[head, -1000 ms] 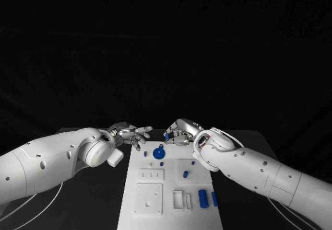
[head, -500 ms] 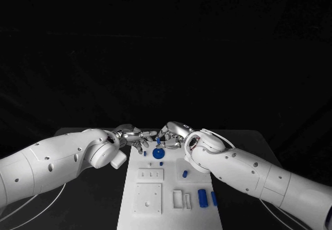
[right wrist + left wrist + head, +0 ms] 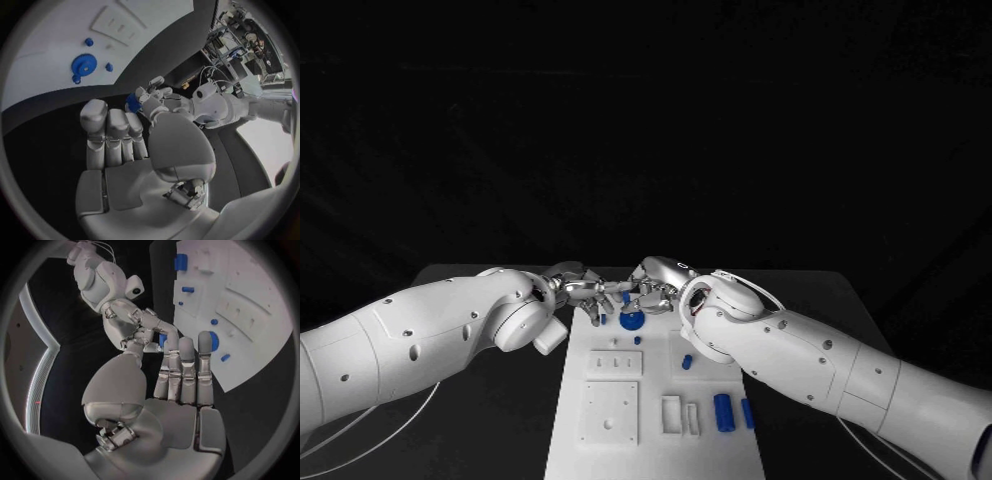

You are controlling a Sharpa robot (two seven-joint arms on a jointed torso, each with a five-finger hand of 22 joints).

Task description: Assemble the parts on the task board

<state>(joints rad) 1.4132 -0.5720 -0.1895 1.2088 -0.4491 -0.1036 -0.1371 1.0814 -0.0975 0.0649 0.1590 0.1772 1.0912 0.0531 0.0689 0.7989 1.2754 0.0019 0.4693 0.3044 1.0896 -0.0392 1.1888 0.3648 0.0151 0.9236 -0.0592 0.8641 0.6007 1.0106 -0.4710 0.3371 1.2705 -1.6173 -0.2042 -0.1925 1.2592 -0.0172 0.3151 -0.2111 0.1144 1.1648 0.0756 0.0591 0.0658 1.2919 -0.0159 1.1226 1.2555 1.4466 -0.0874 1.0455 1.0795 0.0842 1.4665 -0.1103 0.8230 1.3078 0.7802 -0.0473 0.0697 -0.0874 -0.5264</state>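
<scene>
Both hands have drawn together over the far end of the task board [image 3: 589, 440], where a second ago they were apart. On the left, the left hand [image 3: 583, 292] reaches in with fingers extended; whether it grips anything I cannot tell. Between the hands sits a small blue part [image 3: 626, 296], pinched by the right hand [image 3: 661, 283], seemingly for a handover. I count one blue gear [image 3: 630, 321] on the board and several other loose blue pieces.
</scene>
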